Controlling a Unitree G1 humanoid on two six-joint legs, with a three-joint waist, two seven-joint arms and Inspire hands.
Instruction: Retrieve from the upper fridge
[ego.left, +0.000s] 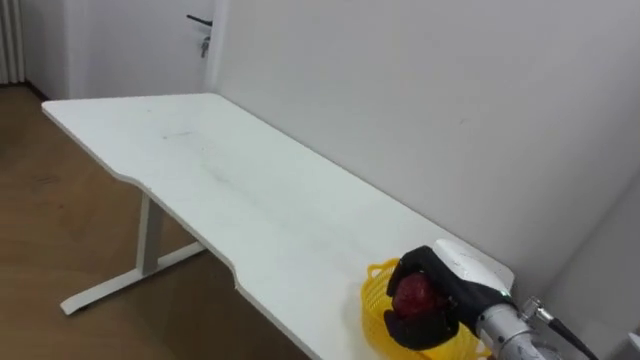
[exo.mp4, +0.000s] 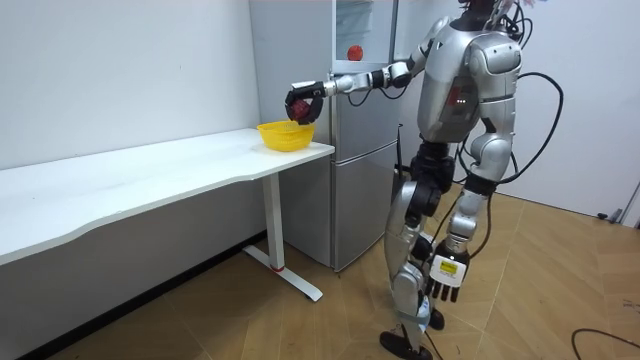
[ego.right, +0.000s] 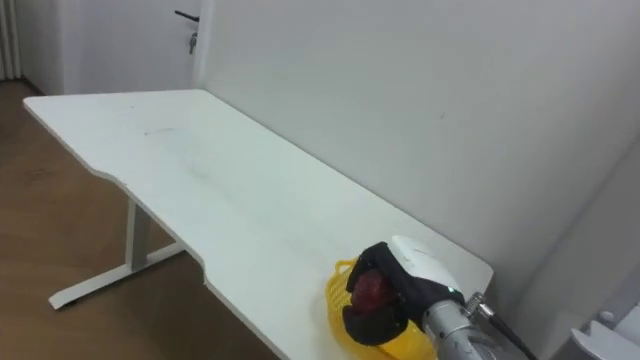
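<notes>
The right robot hand, fingers curled around a red fruit, hovers just above a yellow bowl at the table end beside the fridge, seemingly poised to drop it in. The left robot hand hangs idle.

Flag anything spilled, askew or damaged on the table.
Nothing stands out. The long white table shows no spill; the yellow plastic bowl sits upright near the end by the grey fridge. The right hand, fingers curled round a round red fruit, is just over the bowl. The left hand hangs at the robot's side.
</notes>
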